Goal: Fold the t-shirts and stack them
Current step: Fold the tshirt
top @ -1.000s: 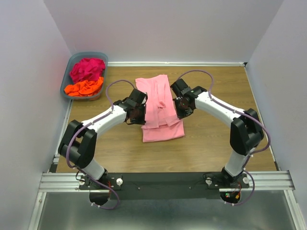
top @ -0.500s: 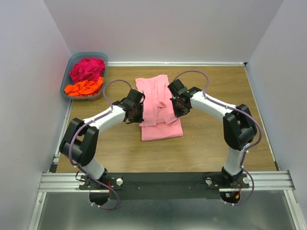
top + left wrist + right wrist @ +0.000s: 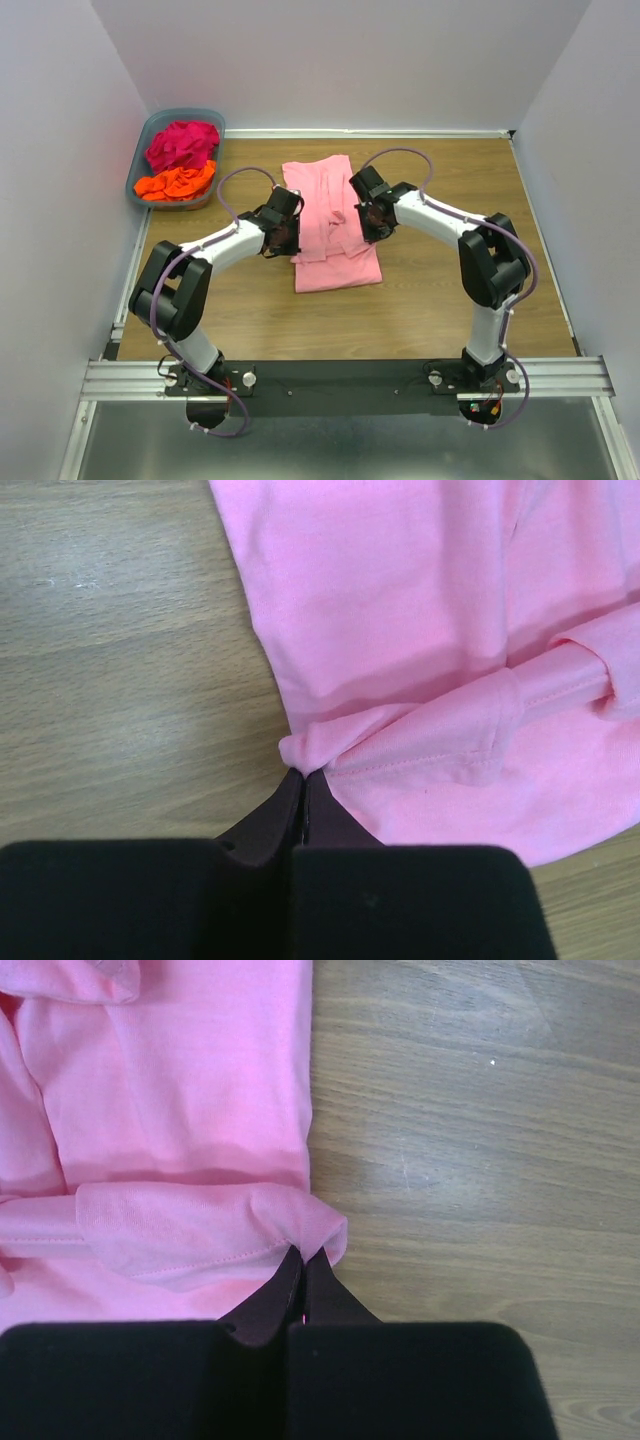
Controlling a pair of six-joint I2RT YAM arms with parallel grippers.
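Note:
A light pink t-shirt (image 3: 330, 210) lies lengthwise in the middle of the wooden table, partly folded, its near end doubled over. My left gripper (image 3: 288, 238) is shut on the pink t-shirt's left edge, pinching a small tuck of hem (image 3: 305, 748) between closed fingertips. On the opposite side my right gripper (image 3: 372, 228) is shut on the right edge, a fold of cloth (image 3: 315, 1230) caught at its tips. A magenta t-shirt (image 3: 182, 143) and an orange t-shirt (image 3: 176, 184) lie crumpled in the basket at the far left.
The grey-blue plastic basket (image 3: 141, 162) stands in the far left corner against the wall. White walls close off the left, back and right sides. Bare wood (image 3: 470, 190) shows around the pink shirt.
Both grippers have come down a little toward the table, at the pink shirt's side edges. The right arm's elbow has swung inward. Both stay shut on the cloth.

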